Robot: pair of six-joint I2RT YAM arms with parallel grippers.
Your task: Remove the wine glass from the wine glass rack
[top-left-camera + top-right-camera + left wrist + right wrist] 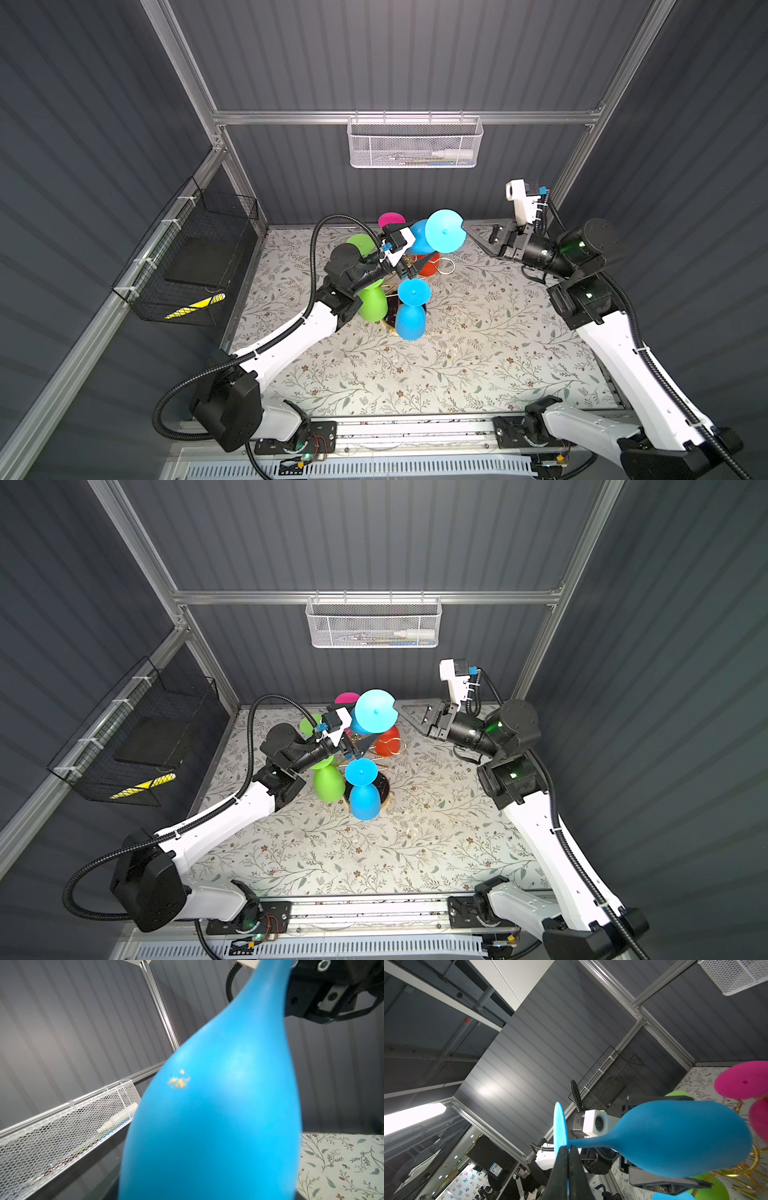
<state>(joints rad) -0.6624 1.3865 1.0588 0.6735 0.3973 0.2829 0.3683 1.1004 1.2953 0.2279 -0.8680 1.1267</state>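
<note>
A blue wine glass [444, 230] [375, 711] is held tilted in the air above the gold wire wine glass rack [390, 746], foot up toward the right. My right gripper [569, 1148] [468, 233] is shut on the rim of the foot. My left gripper [411, 249] [351, 727] straddles the bowl [675, 1136]. One finger lies against each side of the bowl. In the left wrist view the bowl [218, 1105] fills the middle and hides the jaws. The rack's black base [384, 789] shows between hanging glasses.
Other glasses hang bowl-down on the rack: green [372, 305], a second blue [410, 320], red [428, 268] and pink [390, 218]. A white mesh basket [415, 145] hangs on the back rail. A black wire basket [195, 257] hangs on the left wall. A floral cloth [415, 374] covers the table.
</note>
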